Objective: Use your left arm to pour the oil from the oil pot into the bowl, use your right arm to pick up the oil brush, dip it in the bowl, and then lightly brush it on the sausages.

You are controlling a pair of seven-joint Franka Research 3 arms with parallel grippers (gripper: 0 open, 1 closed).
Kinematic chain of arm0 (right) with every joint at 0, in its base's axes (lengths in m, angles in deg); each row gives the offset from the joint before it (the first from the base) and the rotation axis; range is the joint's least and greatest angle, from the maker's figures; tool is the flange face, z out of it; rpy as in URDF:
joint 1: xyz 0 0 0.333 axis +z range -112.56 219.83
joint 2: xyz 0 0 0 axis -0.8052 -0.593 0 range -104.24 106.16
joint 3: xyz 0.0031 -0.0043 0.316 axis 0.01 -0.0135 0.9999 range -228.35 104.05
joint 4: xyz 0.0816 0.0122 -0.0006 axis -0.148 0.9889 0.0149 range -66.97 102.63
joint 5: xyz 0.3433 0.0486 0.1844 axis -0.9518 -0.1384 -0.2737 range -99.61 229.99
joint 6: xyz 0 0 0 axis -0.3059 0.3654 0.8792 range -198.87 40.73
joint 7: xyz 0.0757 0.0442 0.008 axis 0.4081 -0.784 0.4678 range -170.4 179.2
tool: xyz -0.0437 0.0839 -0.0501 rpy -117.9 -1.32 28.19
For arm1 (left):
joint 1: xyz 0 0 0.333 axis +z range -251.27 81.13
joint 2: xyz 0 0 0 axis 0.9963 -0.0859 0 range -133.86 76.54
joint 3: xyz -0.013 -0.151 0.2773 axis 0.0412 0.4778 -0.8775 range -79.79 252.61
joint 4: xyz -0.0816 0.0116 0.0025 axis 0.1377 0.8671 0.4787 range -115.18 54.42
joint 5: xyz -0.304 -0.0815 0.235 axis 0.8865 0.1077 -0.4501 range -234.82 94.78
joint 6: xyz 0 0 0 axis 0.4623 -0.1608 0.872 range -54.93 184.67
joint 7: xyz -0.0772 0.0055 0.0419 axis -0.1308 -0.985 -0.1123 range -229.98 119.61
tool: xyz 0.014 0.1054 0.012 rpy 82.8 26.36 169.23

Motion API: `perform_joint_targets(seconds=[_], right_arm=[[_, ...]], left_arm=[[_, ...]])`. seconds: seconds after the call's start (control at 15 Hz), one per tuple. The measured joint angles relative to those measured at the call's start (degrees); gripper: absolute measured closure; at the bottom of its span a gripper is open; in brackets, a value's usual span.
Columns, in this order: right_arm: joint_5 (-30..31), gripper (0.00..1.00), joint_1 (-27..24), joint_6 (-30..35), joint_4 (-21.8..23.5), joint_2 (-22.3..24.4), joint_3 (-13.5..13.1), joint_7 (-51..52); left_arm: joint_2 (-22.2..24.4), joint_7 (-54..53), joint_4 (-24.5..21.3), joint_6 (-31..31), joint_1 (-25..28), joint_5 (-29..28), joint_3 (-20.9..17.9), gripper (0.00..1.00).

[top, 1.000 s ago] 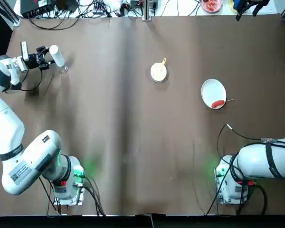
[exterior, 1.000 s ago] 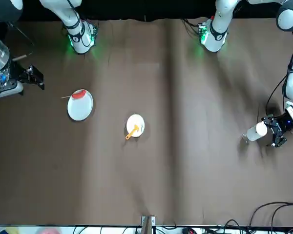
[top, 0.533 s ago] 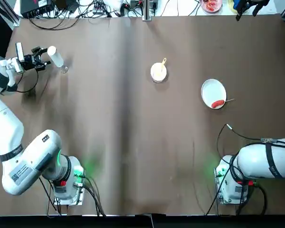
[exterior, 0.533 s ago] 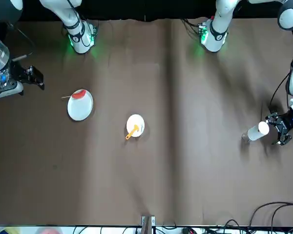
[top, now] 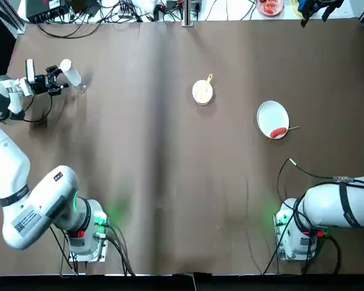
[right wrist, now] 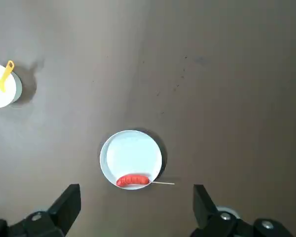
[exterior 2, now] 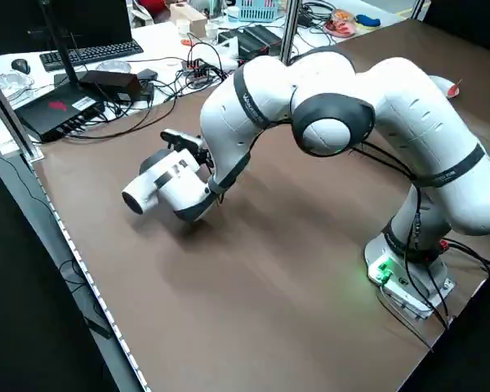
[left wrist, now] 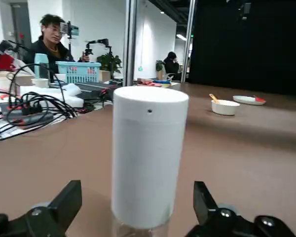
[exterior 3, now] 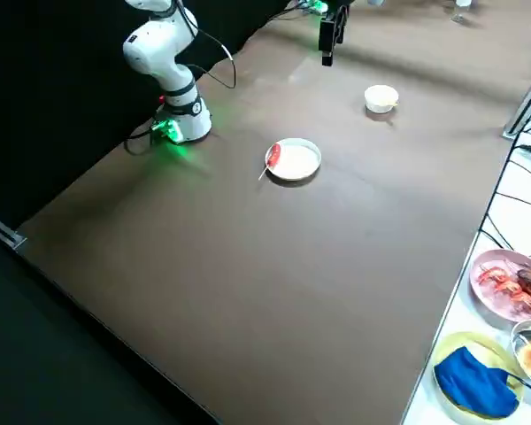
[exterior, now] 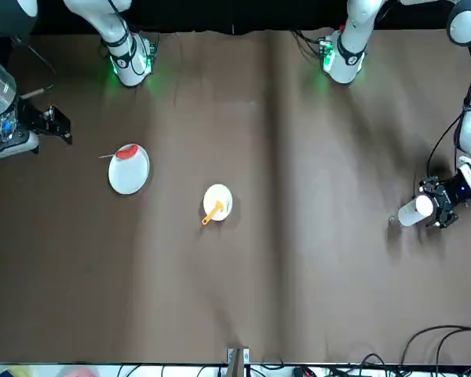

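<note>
L gripper [top: 56, 79] at far-left table edge, fingers spread wide w/ oil pot [top: 71, 74] upright just ahead of them, not touching.
Pot: slim clear body, smooth round white cap. Mid-table: small round white bowl [top: 202, 92] w/ yellow oil brush [top: 207, 81] leaning in it. Right of that: flat white plate [top: 272, 115], red sausage [top: 278, 131] on thin skewer at its rim. R gripper [right wrist: 133, 217] high above plate, fingers wide apart, holding nothing. Brown cloth table [top: 170, 182], lots of open room between items.

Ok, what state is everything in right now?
oil pot: upright, cap on, not gripped.
bowl: upright, brush in it.
oil brush: resting in the bowl, handle over the rim.
sausage: lying at the plate edge.
left gripper: jaws open just short of the oil pot.
right gripper: jaws open above the plate.
</note>
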Motion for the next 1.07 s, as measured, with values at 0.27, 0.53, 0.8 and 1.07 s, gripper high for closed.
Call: perform_joint_targets(seconds=[0.27,0.53,0.8,1.07], right_arm=[[0.0,0.0,-0.1,-0.13,0.01,-0.05,-0.2,0.09],[0.0,0.0,-0.1,0.0,0.03,-0.3,-0.21,0.14],[0.0,0.0,-0.08,-0.21,0.03,-0.32,-0.19,0.14],[0.0,0.0,-0.16,-0.43,0.03,-0.32,-0.37,0.06]], left_arm=[[1.24,0.0,-1.03,0.01,-0.23,-0.66,1.33,0.0],[1.33,0.0,-1.84,1.74,-0.54,-0.66,2.77,0.0],[1.34,0.0,-3.0,7.45,-0.58,-0.66,5.21,0.0],[1.45,0.0,-3.79,9.43,-0.62,-0.66,6.18,0.02]])
